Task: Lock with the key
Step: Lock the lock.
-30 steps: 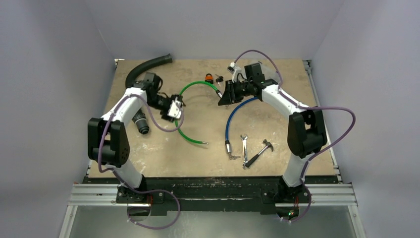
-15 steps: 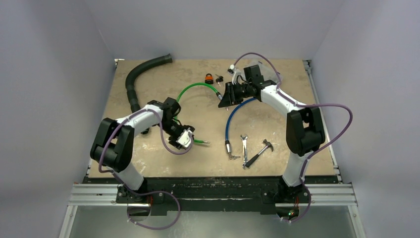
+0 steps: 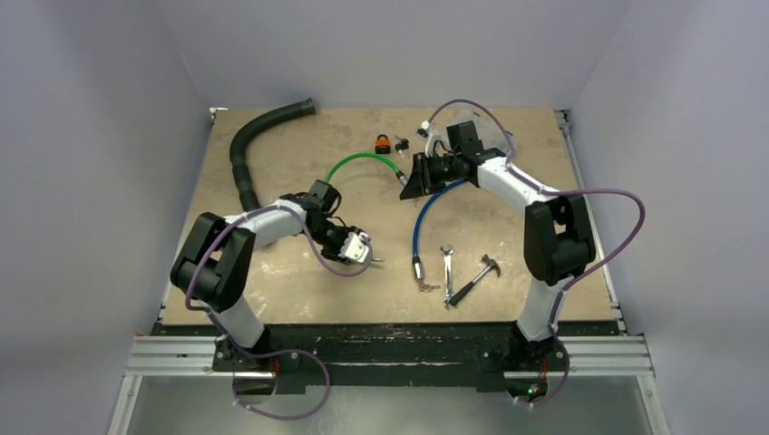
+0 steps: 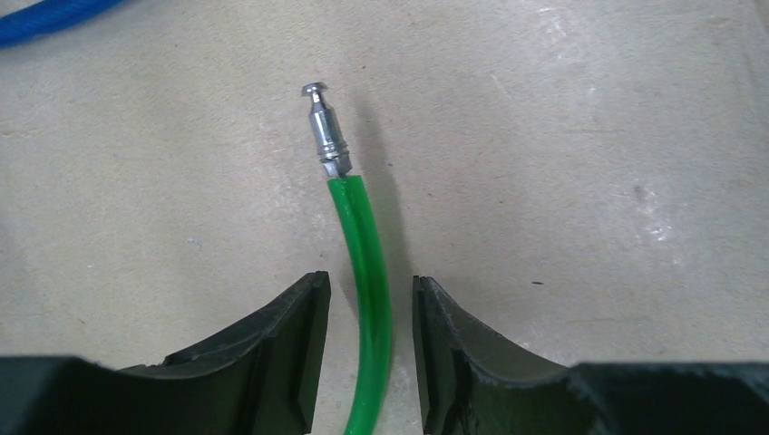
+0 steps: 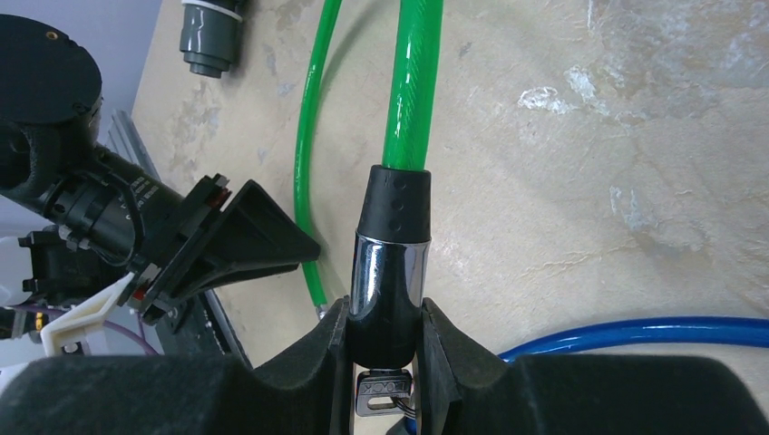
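Observation:
The green cable lock (image 3: 349, 161) lies curved on the table. Its chrome-and-black lock barrel (image 5: 390, 272) sits between the fingers of my right gripper (image 5: 385, 317), which is shut on it; a silver key (image 5: 381, 391) sticks out of the barrel's near end. In the top view the right gripper (image 3: 410, 181) is at the cable's far end. My left gripper (image 4: 370, 290) is open and straddles the green cable (image 4: 367, 272) just behind its metal pin end (image 4: 324, 136), with gaps on both sides. In the top view the left gripper (image 3: 363, 249) is near the table's middle.
A blue cable lock (image 3: 426, 213) runs from the right gripper toward the front. A wrench (image 3: 447, 258) and a small hammer (image 3: 476, 279) lie to its right. A black corrugated hose (image 3: 249, 145) curves at the back left. An orange padlock (image 3: 384, 143) with keys sits at the back.
My left arm has swung from the cable's upper left curve down and right to its pin end near the front. The right gripper has stayed on the lock barrel.

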Controlling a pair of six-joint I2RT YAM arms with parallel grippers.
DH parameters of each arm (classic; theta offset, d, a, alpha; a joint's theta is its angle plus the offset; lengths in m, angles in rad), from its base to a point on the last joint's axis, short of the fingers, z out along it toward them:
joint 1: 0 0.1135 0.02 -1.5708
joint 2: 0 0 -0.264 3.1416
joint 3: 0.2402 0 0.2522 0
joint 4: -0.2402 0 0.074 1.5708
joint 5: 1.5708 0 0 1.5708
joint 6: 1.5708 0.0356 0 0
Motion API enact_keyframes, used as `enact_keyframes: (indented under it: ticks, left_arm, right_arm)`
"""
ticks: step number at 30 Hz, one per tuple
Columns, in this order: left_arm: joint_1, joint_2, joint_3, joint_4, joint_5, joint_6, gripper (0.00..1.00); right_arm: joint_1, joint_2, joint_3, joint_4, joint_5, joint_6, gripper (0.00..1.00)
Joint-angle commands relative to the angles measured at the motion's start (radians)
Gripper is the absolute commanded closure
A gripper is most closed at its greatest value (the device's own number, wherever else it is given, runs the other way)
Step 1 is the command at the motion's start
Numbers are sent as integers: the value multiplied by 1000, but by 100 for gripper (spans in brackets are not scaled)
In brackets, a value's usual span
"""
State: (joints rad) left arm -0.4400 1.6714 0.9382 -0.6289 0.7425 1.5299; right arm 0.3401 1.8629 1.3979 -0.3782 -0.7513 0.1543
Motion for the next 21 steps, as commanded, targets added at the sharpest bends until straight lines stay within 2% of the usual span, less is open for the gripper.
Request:
enact_keyframes:
  ticks: [1,5,7,8,11,16,21]
  left_arm:
    - [-29,13,-19,124,-14,-152,61]
    - [-64,13,-39,196,-58,-234,72]
    - [-71,11,-40,201,-67,-247,94]
    - [-71,9,-32,204,-70,-275,100]
    - [-50,4,14,249,-54,-476,100]
    - [38,8,62,517,-18,-988,100]
    - [44,-1,60,734,-49,-1293,100]
  right_arm:
    - [-1,-45,-9,37,-47,-9,100]
    - [-1,-45,-16,40,-57,-6,100]
    - [-2,-45,-18,40,-65,-4,100]
    - [-2,-46,-18,40,-68,-4,100]
    - [-2,-48,-19,38,-81,-8,100]
    - [-1,-53,-33,46,-104,-7,100]
    - [-1,-58,-45,55,-112,-5,100]
